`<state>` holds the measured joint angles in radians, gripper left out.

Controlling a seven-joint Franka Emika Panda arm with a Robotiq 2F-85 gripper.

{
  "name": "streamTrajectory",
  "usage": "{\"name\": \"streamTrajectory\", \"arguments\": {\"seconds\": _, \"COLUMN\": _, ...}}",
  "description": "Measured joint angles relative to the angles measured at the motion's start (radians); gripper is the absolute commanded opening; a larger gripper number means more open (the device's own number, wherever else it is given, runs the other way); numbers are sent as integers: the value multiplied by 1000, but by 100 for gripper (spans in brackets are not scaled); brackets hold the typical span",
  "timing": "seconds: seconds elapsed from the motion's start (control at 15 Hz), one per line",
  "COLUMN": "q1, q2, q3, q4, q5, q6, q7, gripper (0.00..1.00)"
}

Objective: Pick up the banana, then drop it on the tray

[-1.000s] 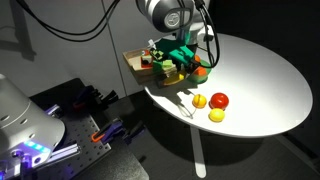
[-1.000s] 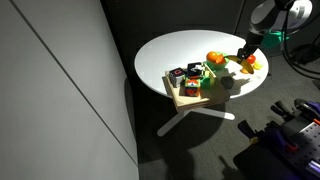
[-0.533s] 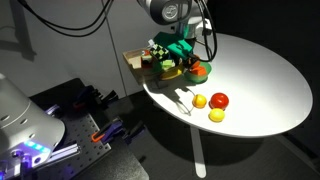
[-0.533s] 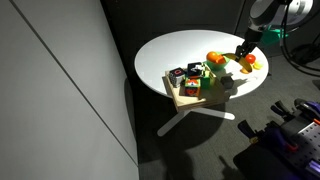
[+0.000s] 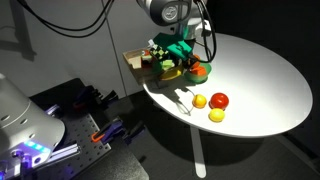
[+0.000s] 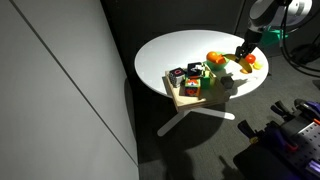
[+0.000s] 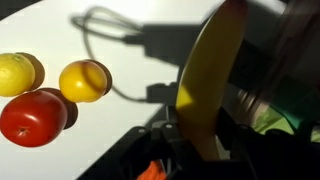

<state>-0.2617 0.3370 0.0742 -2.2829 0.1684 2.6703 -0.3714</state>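
Your pincer (image 7: 200, 138) grips the banana (image 7: 210, 80) above the worktop (image 7: 40, 25); next, it seems, centre it over the tray (image 5: 132, 58) and release.

banana (image 7: 205, 85): plain yellow, long and slightly curved, smooth skin, whole and unpeeled.
banana pose: in the wrist view it runs steeply from the top of the picture down to the bottom, with a bright lit face and a shaded side.
banana state: its lower end sits between the dark fingers of the gripper (image 7: 203, 142), which close against it. it is small but visible in the exterior views.
tray (image 5: 131, 57): flat, tan, wooden-looking, square with a low rim.
tray place: lies flat at the edge of the round white table (image 5: 255, 85), one corner reaching the rim. it also shows at the table's edge in an exterior view (image 6: 181, 102).
tray state: carries several small items.
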Motion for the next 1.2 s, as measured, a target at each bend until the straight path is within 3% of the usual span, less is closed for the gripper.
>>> {"name": "streamTrajectory", "arguments": {"seconds": 0.2, "q1": 0, "q2": 0, "q3": 0, "q4": 0, "q5": 0, "q6": 0, "q7": 0, "gripper": 41}}
{"name": "streamTrajectory", "arguments": {"seconds": 0.27, "q1": 0, "q2": 0, "q3": 0, "q4": 0, "q5": 0, "q6": 0, "q7": 0, "gripper": 16}}
{"name": "streamTrajectory", "arguments": {"seconds": 0.67, "q1": 15, "q2": 1, "q3": 0, "q4": 1, "q5": 0, "q6": 0, "q7": 0, "gripper": 16}}
{"name": "streamTrajectory", "arguments": {"seconds": 1.2, "q1": 93, "q2": -6, "q3": 2, "q4": 4, "q5": -2, "q6": 0, "q7": 18, "gripper": 16}}
